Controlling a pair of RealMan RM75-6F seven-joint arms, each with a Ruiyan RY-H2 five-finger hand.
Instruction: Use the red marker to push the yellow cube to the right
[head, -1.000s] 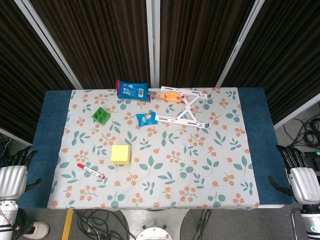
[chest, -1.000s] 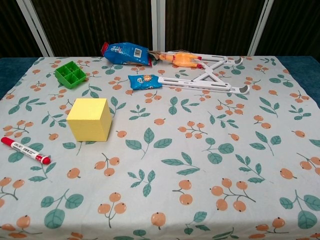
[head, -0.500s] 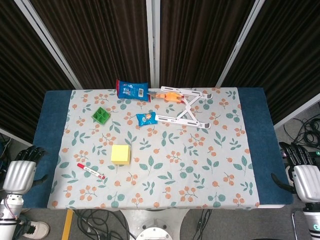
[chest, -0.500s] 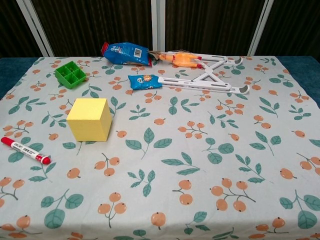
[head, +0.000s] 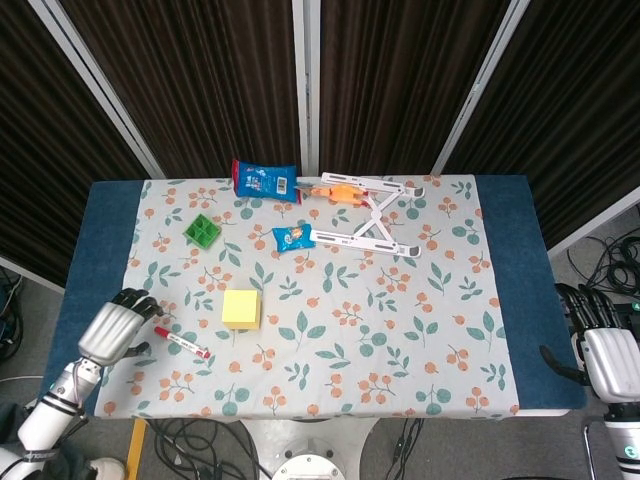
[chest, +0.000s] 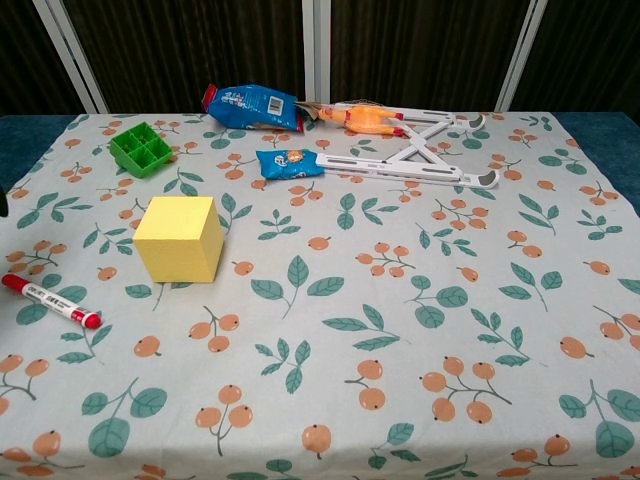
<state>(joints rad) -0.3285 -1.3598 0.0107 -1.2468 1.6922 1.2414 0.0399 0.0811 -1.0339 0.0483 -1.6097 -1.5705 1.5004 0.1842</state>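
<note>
Marker, the red marker (head: 181, 342), lies near-left on our worktop (head: 510, 260), just right of our empty, loosely curled left hand (head: 113, 326); the yellow cube (head: 241, 308) sits right of it. Our right hand (head: 600, 350) rests empty off the right edge.

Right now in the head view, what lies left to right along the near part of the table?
Left hand → red marker → yellow cube → right hand.

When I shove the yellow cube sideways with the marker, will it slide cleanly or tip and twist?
The yellow cube sits flat on a broad face, so it will probably slide, not tip. The patterned cloth may add drag or bunch. The red marker is thin and round, so an off-centre push could twist the cube or make the marker slip.
</note>
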